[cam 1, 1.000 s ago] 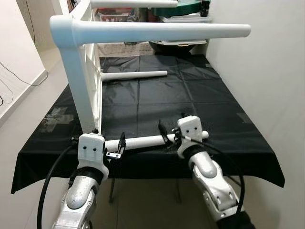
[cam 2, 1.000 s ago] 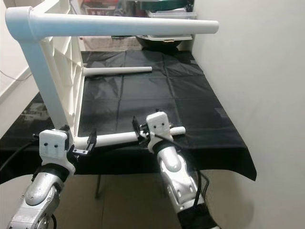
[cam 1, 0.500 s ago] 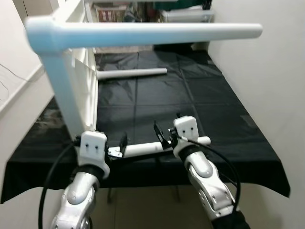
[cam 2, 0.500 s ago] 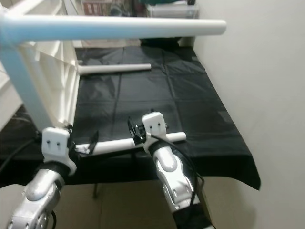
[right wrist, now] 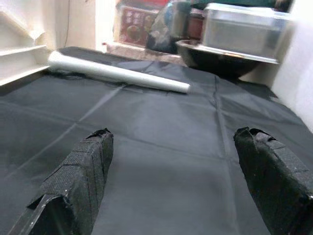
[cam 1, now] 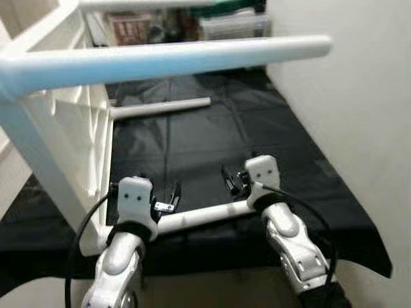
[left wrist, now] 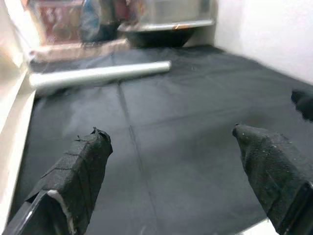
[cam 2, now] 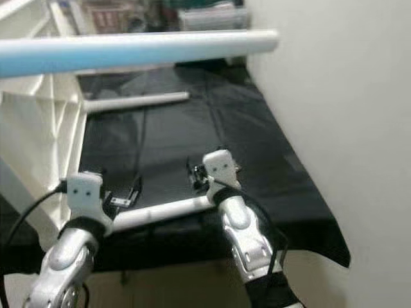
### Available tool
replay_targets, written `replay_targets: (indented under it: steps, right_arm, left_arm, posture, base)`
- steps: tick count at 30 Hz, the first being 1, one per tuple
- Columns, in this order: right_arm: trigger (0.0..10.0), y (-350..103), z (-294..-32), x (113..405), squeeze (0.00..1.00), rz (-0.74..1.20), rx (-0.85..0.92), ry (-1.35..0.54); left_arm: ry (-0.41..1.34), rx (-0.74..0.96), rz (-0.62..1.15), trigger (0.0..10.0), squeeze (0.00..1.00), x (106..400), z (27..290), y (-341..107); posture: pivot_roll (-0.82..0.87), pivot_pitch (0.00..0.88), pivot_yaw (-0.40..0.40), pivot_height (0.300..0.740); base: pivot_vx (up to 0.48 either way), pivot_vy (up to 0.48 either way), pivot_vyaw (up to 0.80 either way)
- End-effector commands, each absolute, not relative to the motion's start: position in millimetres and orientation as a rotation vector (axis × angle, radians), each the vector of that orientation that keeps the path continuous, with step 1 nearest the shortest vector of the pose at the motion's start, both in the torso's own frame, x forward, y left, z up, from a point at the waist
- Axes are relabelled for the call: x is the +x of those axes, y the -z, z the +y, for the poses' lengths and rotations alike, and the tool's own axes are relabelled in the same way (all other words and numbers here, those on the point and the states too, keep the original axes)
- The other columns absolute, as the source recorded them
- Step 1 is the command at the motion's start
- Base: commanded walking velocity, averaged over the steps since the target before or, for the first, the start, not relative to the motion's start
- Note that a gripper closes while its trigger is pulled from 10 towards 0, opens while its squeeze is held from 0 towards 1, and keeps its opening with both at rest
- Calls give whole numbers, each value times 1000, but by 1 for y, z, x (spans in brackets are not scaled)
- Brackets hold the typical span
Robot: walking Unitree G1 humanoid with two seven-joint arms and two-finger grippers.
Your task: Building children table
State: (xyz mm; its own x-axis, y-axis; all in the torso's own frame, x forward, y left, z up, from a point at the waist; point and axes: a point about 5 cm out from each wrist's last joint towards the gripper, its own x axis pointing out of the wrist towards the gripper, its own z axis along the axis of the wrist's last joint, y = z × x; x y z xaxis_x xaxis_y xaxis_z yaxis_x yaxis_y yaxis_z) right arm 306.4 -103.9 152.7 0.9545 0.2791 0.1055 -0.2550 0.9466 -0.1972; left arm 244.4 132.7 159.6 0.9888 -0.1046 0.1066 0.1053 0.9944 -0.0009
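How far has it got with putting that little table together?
All four legs are on. The white table frame stands on its side on the black cloth, with four legs already sticking out from it. In hand: both open grippers, left gripper and right gripper, hover over an attached near leg. Left: no legs to fit.
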Motion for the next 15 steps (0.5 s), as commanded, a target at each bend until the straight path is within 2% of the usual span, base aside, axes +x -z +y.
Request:
replay_targets:
  steps: [1, 4, 6, 9, 11, 14, 15]
  right_arm:
    - [10000, -152, -101, 305, 0, -137, -190, -273]
    - [10000, -153, -104, 305, 0, -154, -214, -251]
    - [10000, -160, -115, 303, 0, -246, -371, -140]
    - [10000, -164, -119, 301, 0, -288, -440, -96]
    - [10000, -174, -123, 297, 0, -389, -598, 9]
    - [10000, -179, -124, 294, 0, -437, -655, 51]
    - [10000, -186, -127, 289, 0, -508, -721, 104]
  left_arm:
    - [82, 12, -78, 10000, 0, 243, 138, -154]
    - [71, 27, -80, 10000, 0, 243, 139, -154]
    - [6, 52, -82, 10000, 0, 241, 143, -153]
    - [-12, 56, -76, 10000, 0, 239, 144, -152]
    - [-32, 58, -56, 10000, 0, 236, 143, -147]
    - [-38, 57, -49, 10000, 0, 234, 143, -145]
    - [-39, 55, -44, 10000, 0, 234, 142, -144]
  posture:
    - [99, 72, -4, 740]
    - [99, 72, -4, 740]
    - [99, 75, -4, 740]
    - [99, 75, -4, 740]
    - [98, 77, 0, 740]
    - [97, 76, 4, 740]
    - [97, 76, 4, 740]
  base:
    - [0, 0, 0]
    - [0, 0, 0]
    - [0, 0, 0]
    - [0, 0, 0]
    - [0, 0, 0]
    - [0, 0, 0]
    - [0, 0, 0]
